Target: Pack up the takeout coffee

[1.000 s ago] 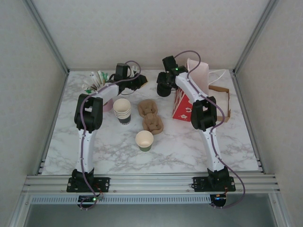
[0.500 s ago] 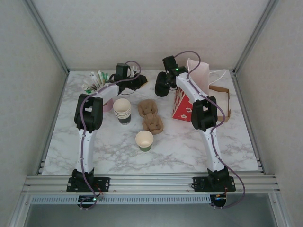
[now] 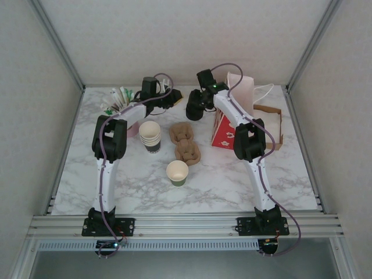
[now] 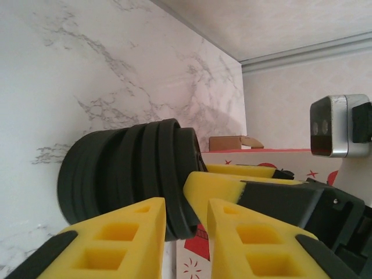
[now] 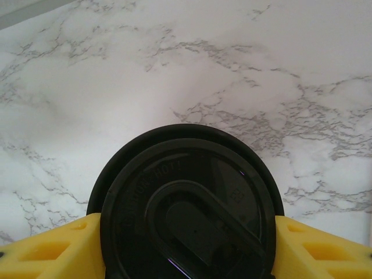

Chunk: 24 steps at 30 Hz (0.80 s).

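The single cream cup (image 3: 177, 172) stands open-topped at the front centre of the marble table, apart from both arms. At the back centre my right gripper (image 3: 193, 109) comes down over the stack of black lids (image 4: 116, 174). In the right wrist view my right gripper (image 5: 189, 232) is shut on the top black lid (image 5: 186, 197), a yellow finger at each side of its rim. My left gripper (image 4: 187, 204) is open beside the same stack, which stands clear beyond its fingers, touching neither of them.
A stack of nested cups (image 3: 150, 136) stands left of centre. A brown pulp cup carrier (image 3: 185, 142) lies mid-table. A red printed box (image 3: 224, 131) and an open brown cardboard box (image 3: 270, 122) sit at the back right, and sachets (image 3: 119, 100) at the back left.
My right gripper has shifted a little left, closer to the left gripper. The left arm and the cups have stayed where they were.
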Available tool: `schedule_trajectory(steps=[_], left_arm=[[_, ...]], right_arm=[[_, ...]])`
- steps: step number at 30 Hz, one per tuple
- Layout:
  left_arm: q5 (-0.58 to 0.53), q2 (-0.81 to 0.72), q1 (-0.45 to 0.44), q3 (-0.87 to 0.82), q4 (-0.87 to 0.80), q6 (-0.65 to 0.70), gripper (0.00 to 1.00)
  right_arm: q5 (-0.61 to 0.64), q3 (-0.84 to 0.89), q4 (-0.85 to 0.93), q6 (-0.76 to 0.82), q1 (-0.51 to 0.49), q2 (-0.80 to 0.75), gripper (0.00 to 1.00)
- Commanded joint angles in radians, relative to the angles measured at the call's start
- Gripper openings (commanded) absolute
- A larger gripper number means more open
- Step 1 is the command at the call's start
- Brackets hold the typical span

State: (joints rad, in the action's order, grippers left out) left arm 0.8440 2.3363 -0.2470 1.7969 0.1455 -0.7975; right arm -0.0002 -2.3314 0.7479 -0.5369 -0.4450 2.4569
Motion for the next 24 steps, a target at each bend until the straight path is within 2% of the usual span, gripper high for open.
schedule_trajectory(steps=[1,15,24], left_arm=[[0.053,0.039,-0.008,-0.013,0.071,-0.037,0.25],[0.088,0.135,-0.021,0.074,0.045,-0.052,0.24],[0.087,0.138,-0.024,0.08,0.038,-0.046,0.24]], right_arm=[[-0.021,0.006,0.028,-0.005,-0.006,-0.059,0.63],[-0.035,-0.002,0.031,-0.012,-0.007,-0.062,0.62],[-0.044,-0.025,0.048,-0.005,-0.007,-0.049,0.62]])
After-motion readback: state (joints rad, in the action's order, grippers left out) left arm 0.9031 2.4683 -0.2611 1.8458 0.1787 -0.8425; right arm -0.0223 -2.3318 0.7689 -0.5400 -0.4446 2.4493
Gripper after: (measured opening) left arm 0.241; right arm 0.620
